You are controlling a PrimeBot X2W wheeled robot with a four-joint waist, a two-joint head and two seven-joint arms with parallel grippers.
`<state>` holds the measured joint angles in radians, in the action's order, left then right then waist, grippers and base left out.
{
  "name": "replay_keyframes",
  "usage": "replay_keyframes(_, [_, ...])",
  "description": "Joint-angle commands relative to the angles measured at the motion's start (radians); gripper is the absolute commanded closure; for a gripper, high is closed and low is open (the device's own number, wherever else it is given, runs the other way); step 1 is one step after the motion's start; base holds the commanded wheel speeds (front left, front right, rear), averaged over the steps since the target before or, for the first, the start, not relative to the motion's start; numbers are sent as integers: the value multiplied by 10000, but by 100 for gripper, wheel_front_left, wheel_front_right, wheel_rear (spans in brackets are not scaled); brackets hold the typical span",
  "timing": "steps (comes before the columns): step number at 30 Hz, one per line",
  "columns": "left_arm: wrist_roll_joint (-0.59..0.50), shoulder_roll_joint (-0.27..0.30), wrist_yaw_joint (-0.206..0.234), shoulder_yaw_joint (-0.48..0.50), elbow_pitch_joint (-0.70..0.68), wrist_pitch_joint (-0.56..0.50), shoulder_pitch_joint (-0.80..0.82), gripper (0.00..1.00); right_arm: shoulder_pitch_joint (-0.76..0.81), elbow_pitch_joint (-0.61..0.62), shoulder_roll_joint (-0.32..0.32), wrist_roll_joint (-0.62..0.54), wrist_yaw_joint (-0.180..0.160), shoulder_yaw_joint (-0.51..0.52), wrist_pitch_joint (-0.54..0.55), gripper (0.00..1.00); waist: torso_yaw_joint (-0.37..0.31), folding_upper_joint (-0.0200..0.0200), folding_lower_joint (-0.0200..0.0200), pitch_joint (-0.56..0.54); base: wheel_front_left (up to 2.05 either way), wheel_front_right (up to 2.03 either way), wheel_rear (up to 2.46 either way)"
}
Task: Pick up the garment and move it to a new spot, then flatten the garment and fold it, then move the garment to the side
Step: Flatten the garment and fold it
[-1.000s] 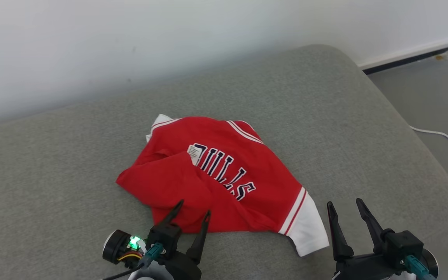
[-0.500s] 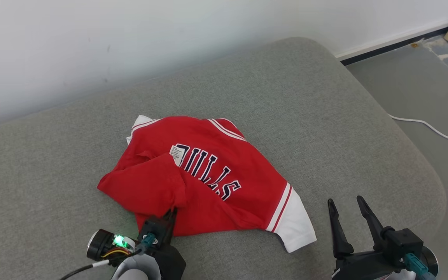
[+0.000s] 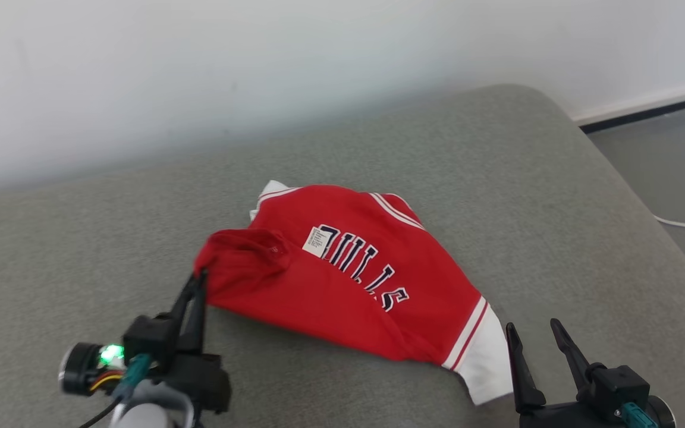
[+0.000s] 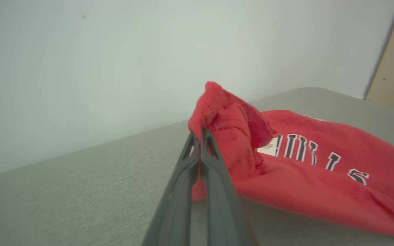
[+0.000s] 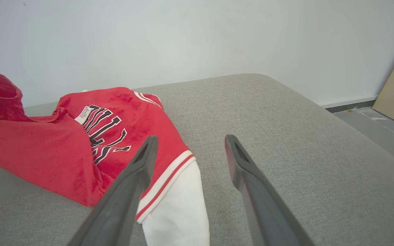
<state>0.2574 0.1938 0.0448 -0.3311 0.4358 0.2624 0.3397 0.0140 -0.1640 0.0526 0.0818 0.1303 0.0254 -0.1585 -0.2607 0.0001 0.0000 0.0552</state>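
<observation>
Garment (image 3: 348,279) lies on the cushion (image 3: 527,196), its 9 o'clock corner raised in the clamped left gripper (image 3: 198,278). Right gripper (image 3: 531,324), spread and empty, hovers at 5 o'clock by the sleeve (image 3: 485,362); cushion runs wide toward 3 o'clock.

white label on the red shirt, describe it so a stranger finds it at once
On the grey cushion lies a red shirt. Its small white label sits at the left end of the dark lettering. Unlike the white sleeve at the lower right, it is tiny and printed.
</observation>
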Motion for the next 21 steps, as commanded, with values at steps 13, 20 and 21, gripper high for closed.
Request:
replay_keyframes(13, [1393,98,722,1434,-1149,33,-2980,100,234,12,-20,146,11,-133,131,0,1124,-1,0,-378,0,0,0])
replay_keyframes(20, [1107,-229,783,1893,-1122,34,-3132,0,190,48,43,120,11,4,185,0,1349,-1,0,-328,0,0,0])
replay_keyframes(21, [1049,-235,839,1963,-1236,33,-3107,0,179,56,44,113,11,9,194,0,1373,-1,0,-332,0,0,0])
